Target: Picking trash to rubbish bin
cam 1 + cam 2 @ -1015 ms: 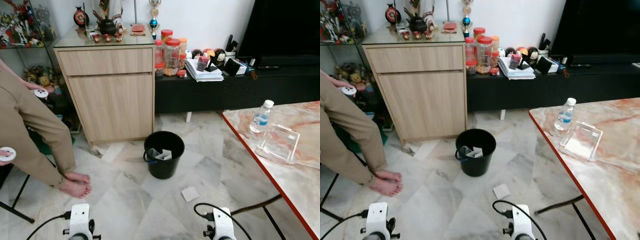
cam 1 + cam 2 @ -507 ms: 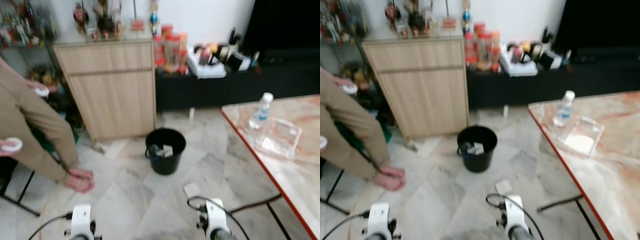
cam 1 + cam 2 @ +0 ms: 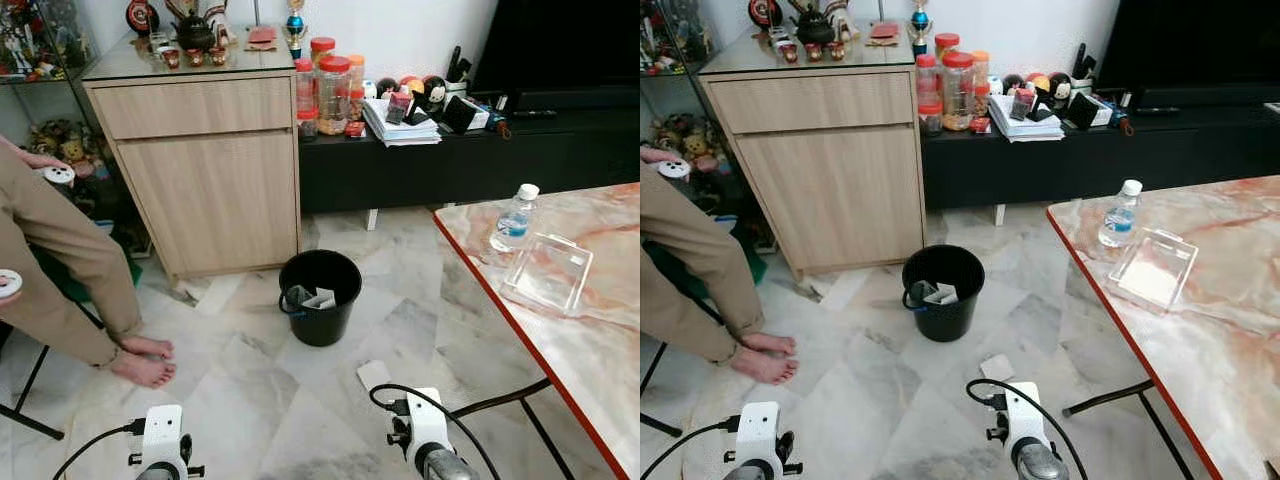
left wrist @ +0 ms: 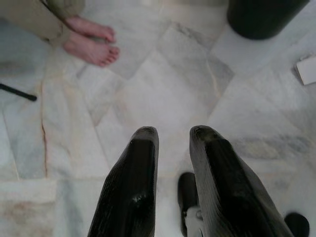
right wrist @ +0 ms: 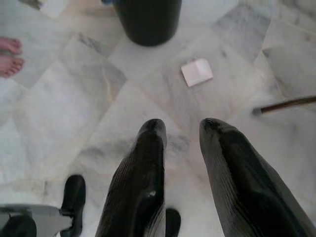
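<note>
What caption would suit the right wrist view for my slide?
Right pincer open above the marble floor, a white paper scrap lying beside the black bin.

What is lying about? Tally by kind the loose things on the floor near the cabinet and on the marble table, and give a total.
Black round plastic bin, on the floor: 1
White folded paper scrap, on the floor: 1
Clear plastic water bottle with a white cap, on the table: 1
Clear square plastic container, on the table: 1
Total: 4
</note>
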